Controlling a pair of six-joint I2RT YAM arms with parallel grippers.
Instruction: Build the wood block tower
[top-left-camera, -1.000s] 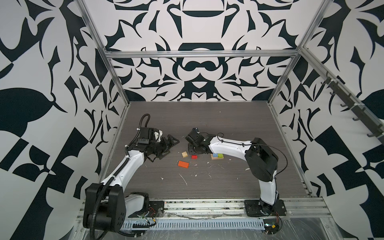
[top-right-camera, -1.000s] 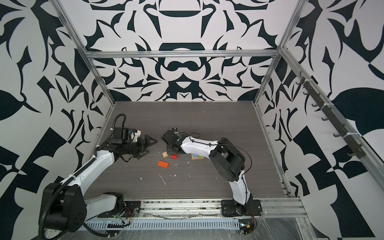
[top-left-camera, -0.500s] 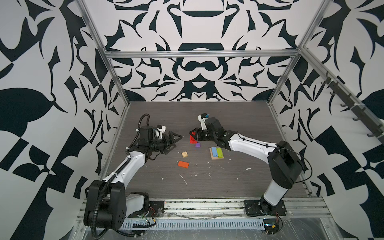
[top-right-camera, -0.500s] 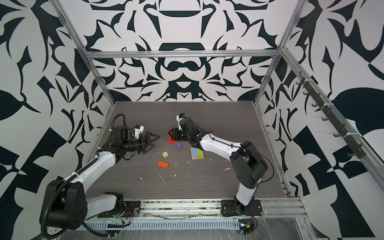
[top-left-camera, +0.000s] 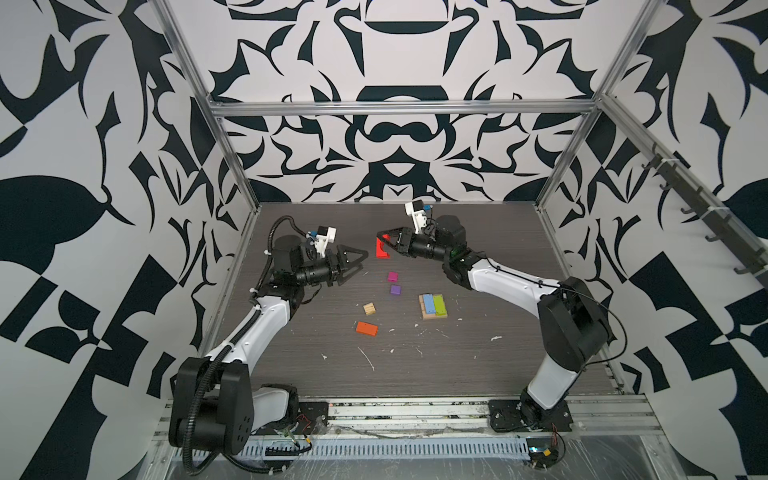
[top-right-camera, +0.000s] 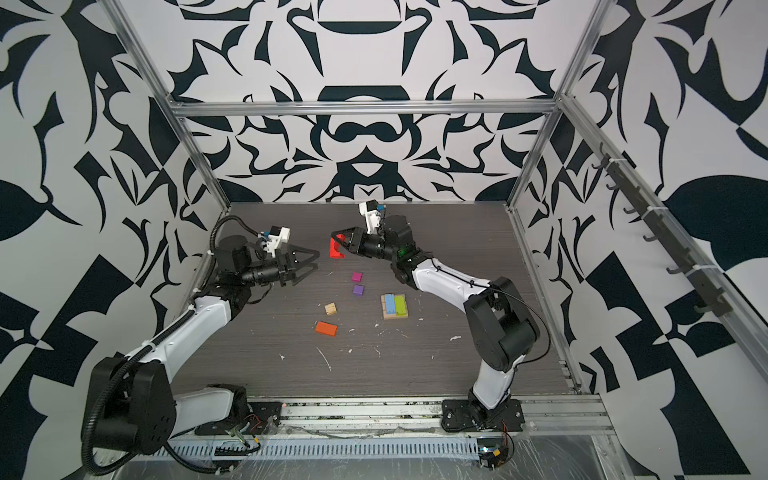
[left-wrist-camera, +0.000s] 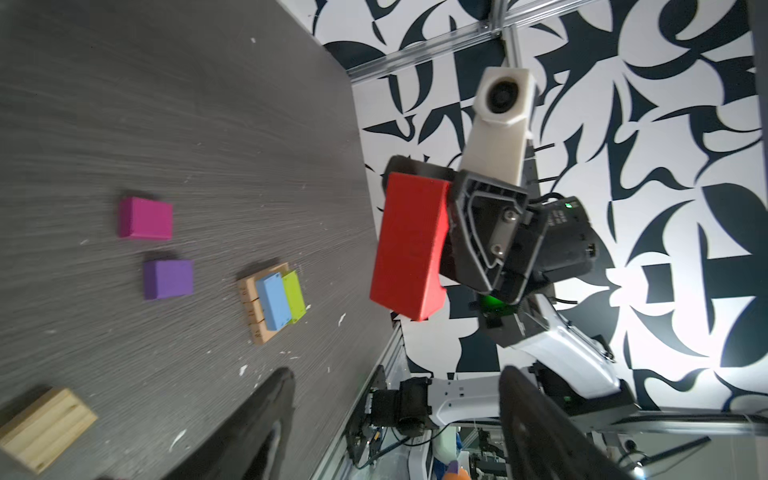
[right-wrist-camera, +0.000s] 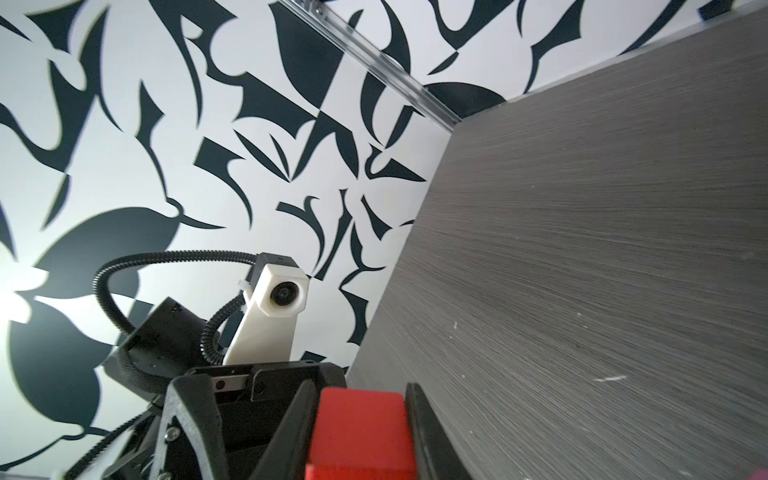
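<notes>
My right gripper (top-left-camera: 380, 244) is shut on the red arch (top-left-camera: 382, 253) and holds it in the air over the back middle of the table; the arch fills the space between the jaws in the right wrist view (right-wrist-camera: 360, 432). Facing it from the left, my left gripper (top-left-camera: 362, 262) is open and empty, a short gap away from the arch (left-wrist-camera: 409, 249). The tower base (top-left-camera: 434, 306) is tan planks with a blue and a lime block on top. Loose on the table lie a magenta block (top-left-camera: 392, 276), a purple block (top-left-camera: 395, 289), a tan cube (top-left-camera: 369, 308) and an orange block (top-left-camera: 367, 328).
Small white flecks (top-left-camera: 368, 357) litter the dark table toward its front. Patterned walls with metal frame rails (top-left-camera: 232, 166) close in the left, back and right sides. Both arm bases sit on the front rail (top-left-camera: 415, 409).
The right gripper has lifted the red arch off the table and carried it up and back. The left gripper has risen, turned toward the arch, and its jaws have narrowed somewhat.
</notes>
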